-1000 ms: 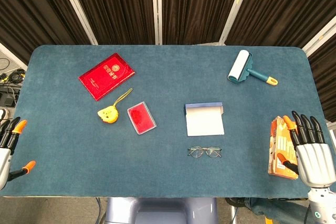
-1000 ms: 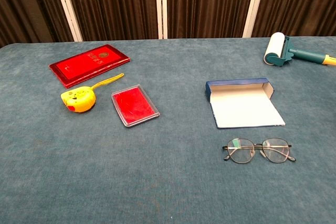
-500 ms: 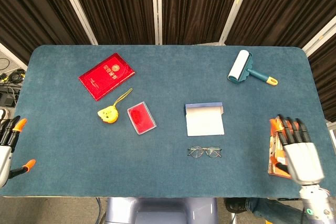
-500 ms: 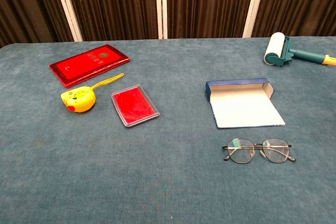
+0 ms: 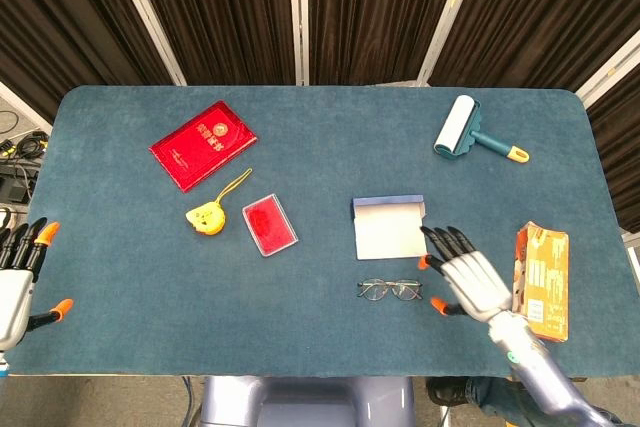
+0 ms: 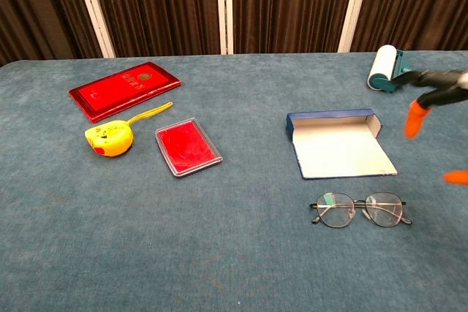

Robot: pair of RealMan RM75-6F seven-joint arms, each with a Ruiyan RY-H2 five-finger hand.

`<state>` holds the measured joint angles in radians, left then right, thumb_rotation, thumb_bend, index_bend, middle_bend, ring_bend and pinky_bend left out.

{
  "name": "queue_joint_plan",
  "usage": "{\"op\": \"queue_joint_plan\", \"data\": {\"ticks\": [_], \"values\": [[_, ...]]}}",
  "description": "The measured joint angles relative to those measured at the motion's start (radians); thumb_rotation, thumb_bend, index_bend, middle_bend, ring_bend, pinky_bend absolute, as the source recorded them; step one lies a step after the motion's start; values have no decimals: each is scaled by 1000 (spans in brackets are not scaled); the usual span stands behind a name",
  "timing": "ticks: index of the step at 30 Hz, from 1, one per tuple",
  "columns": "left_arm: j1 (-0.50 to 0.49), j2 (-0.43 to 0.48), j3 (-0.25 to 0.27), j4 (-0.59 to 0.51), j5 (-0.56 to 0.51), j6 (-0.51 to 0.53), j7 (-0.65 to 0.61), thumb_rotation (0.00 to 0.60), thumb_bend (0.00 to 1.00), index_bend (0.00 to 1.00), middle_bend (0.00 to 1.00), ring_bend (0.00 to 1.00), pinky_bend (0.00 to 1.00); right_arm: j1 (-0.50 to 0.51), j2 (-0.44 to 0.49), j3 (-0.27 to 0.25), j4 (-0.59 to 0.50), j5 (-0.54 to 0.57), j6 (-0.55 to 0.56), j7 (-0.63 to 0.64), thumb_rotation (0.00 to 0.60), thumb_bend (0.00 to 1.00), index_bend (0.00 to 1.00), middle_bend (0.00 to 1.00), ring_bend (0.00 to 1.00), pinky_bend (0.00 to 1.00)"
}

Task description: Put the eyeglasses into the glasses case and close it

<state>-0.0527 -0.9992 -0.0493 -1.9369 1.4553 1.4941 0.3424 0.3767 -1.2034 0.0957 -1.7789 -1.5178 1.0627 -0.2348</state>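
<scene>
Specs [image 6: 360,210] just below open case [image 6: 338,147]

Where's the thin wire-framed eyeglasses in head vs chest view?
Head view: thin wire-framed eyeglasses lie below centre, just left of the right hand, apart from it.
Chest view: the glasses sit lower right on the blue table cloth.
Shared landmark: the open blue glasses case with white lining, directly behind the glasses in both views.

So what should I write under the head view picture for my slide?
Right hand, fingers spread, hovers beside the eyeglasses lying in front of the open glasses case.
</scene>
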Motion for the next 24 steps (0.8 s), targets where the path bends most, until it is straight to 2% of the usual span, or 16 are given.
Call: {"op": "queue_joint_plan", "data": {"ticks": [7,11,24], "values": [[-9,-8,-9,12,-37,-11,8,600,0,0,0,0,0,72,-117,27,37,184,-90,-162,600,232,456,0,0,0],[-12,-11,-9,15,-43,-13,11,600,0,0,0,0,0,108,-176,33,60,264,-118,-227,600,233,458,0,0,0],[-25,-21,-7,19,-58,-26,28,600,0,0,0,0,0,157,-253,7,95,394,-124,-312,600,260,477,0,0,0]]}}
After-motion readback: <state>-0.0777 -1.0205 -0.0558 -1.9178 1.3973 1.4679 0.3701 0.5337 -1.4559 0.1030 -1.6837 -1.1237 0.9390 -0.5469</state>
